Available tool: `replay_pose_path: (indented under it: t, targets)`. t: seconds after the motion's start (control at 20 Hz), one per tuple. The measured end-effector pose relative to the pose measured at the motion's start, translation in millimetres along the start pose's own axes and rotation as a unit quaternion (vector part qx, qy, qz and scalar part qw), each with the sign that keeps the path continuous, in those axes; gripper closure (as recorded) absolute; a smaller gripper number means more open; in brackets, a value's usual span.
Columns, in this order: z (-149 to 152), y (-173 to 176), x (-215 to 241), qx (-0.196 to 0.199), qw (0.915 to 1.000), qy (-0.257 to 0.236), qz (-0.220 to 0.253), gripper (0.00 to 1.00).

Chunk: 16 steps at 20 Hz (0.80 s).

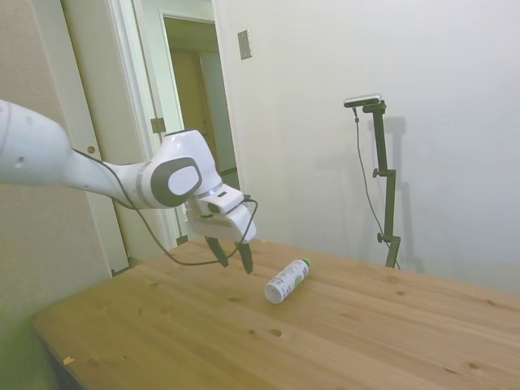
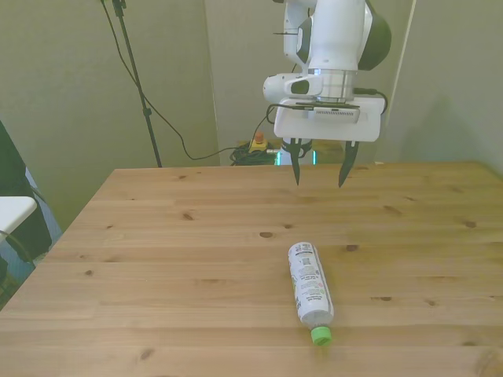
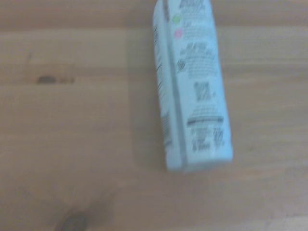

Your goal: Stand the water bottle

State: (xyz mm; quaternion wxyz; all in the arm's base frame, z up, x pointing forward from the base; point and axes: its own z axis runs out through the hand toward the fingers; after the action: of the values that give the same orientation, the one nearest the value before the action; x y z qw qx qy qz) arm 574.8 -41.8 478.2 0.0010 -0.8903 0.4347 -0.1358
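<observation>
The water bottle (image 2: pixel 310 289) lay on its side on the wooden bench (image 2: pixel 157 259), long axis running roughly toward the camera in the front view, green cap (image 2: pixel 320 336) at the near end and flat base at the far end, nearer the robot. The hand (image 2: pixel 318 168) hung above the bench, well short of the bottle and clear of it, fingers pointing down and spread wide with nothing between them; the side view gave the same reading — hand (image 1: pixel 231 258) in the air beside the bottle (image 1: pixel 287 279), not touching. The wrist view showed the white wrap label (image 3: pixel 195 86) with dark print and the base end, blurred; the contents could not be read from any view. Judgement on handling: a small slim plastic bottle, probably light, with thin walls that would give under a hard squeeze, so moderate closing force seemed right. The label looked smooth, so slip was likely if the grip was loose, and a round body lying flat would tend to roll away from a one-sided touch. Best hold, in my estimate — across the labelled body with the fingers straddling its width, somewhat toward the cap end, so the base could swing down and meet the bench first. The cap itself looked too narrow to grip securely.
</observation>
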Motion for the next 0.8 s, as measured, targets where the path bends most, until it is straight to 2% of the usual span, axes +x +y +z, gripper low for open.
replay_pose_path:
  t: [0.4, 0.55, 0.8]
  targets:
    - [36, -75, 74, 0.007, 0.9994, 0.022, 0.027, 0.0]
    - [47, -104, 84, 0.008, 0.9994, 0.023, 0.025, 0.0]
    - [88, -137, 93, 0.001, 0.9992, 0.025, 0.03, 0.0]
